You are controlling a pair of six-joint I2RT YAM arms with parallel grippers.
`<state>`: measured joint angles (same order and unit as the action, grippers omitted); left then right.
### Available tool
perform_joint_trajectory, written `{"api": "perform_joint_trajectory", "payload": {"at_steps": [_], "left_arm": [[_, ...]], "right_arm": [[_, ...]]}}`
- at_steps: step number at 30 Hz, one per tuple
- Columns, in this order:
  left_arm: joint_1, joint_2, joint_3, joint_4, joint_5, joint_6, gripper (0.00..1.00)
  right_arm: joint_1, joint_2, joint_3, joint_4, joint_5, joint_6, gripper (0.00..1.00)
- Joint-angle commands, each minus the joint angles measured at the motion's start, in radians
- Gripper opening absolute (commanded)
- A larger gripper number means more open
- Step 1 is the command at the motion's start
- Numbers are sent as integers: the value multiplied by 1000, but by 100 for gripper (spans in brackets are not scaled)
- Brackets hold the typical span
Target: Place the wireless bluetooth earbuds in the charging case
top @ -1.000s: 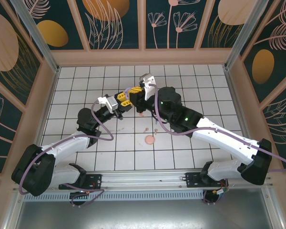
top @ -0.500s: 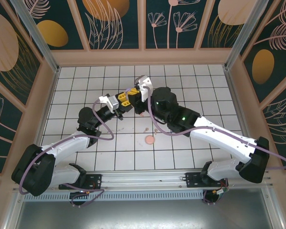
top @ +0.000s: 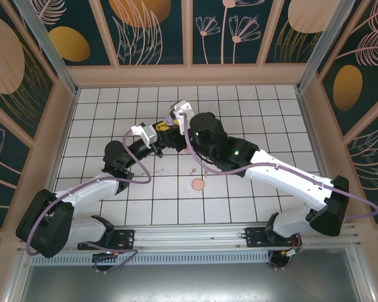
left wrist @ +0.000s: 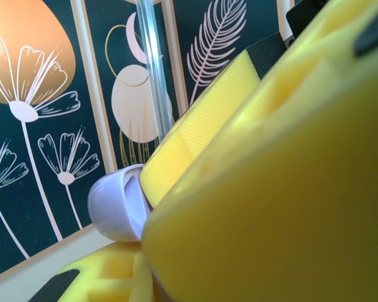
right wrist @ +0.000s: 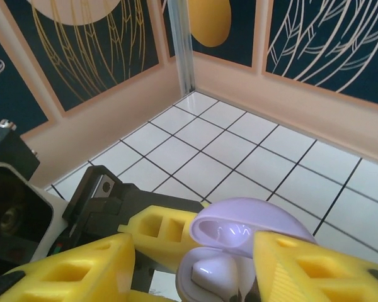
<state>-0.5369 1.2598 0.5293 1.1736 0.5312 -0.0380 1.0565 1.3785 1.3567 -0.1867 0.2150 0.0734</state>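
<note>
Right wrist view had the open lilac plastic charging case [right wrist: 239,233] directly beneath the right tool [right wrist: 195,277], which hung released, straddling it. Left tool [top: 163,129] clenched the case, lid tipped toward 12 o'clock. A tiny salmon-pink earbud [top: 193,170] lay on the white tiled tabletop [top: 252,107] at 5 o'clock from the case, nearer the right arm.
</note>
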Motion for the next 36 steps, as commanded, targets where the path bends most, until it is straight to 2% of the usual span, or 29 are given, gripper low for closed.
{"api": "perform_joint_trajectory", "payload": {"at_steps": [1, 8, 14, 23, 26, 29, 36], "left_arm": [[-14, -7, 5, 114, 27, -15, 0], [-14, -5, -11, 136, 23, -25, 0], [-13, -8, -17, 141, 23, -26, 0], [-14, -23, -24, 140, 24, -27, 0], [-13, -33, -27, 137, 22, -25, 0], [-13, -43, -33, 128, 15, -25, 0], [-13, -65, -53, 123, 7, -32, 0]], "right_arm": [[-13, -26, 46, -57, 62, 80, 59], [-52, -169, 1, -6, 54, 215, 71], [-105, -263, -61, 25, 23, 301, 72], [-232, -302, -206, -36, 37, 461, 71], [-322, -286, -262, -95, 1, 544, 71], [-368, -237, -316, -144, -8, 602, 70], [-394, -27, -343, -221, -10, 652, 66]]}}
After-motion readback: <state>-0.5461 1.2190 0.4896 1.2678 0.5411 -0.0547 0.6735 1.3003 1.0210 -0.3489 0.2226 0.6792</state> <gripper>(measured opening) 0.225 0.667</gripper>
